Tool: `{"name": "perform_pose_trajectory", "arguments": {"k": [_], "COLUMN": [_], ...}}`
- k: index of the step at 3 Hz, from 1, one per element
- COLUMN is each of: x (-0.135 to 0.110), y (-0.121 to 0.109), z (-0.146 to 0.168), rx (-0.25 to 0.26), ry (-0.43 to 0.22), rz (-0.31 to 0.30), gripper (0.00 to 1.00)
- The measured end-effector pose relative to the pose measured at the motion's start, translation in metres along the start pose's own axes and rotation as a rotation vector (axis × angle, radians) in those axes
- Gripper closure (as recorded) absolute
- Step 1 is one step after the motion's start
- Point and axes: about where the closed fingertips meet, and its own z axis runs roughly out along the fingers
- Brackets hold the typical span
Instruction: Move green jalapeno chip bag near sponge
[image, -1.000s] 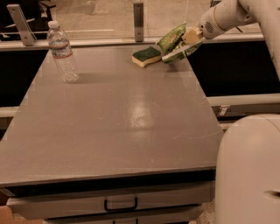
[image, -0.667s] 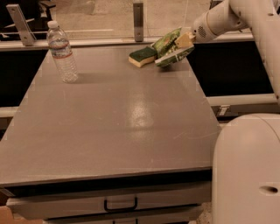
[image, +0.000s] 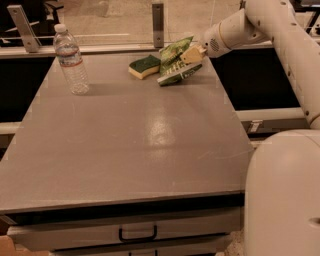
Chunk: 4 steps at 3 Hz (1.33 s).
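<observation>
Farthest from the gripper, well off to its left in the camera view, a clear plastic water bottle (image: 71, 60) stands upright on the grey table (image: 150, 145). It is apart from everything else and has no part in this job.

Much nearer the gripper, just left of what it carries, lies the sponge (image: 144, 66). It rests flat near the table's far edge, dark green scrub side up over pale yellow foam.

Right beside it is the green jalapeno chip bag (image: 176, 62), crumpled and tilted. Its lower edge is down at or just above the tabletop and its upper part is folded up toward the gripper. The bag's left edge is just beside the sponge; I cannot tell whether the two touch.

The gripper (image: 192, 54) sits at the bag's right side, low over the far right part of the table, with its fingers opening to let go of the bag. The white arm (image: 235, 32) reaches in from the right.

By my reading, the carrying is essentially done, since the bag is already next to the sponge. What seems left is to let the bag settle flat, finish releasing it, and draw the gripper clear without dragging the bag or nudging the sponge.
</observation>
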Motion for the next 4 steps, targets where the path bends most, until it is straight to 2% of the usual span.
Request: {"name": "perform_pose_trajectory", "arguments": {"k": [1, 3, 4], "x": [-0.002, -0.013, -0.019], "y": [0.007, 0.013, 0.018], "z": [-0.012, -0.056, -0.09], "rx": [-0.006, 0.028, 0.046], "ry": [-0.023, -0.066, -0.093], "rz": [-0.008, -0.055, -0.082], "gripper": [0.58, 0.12, 0.0]}}
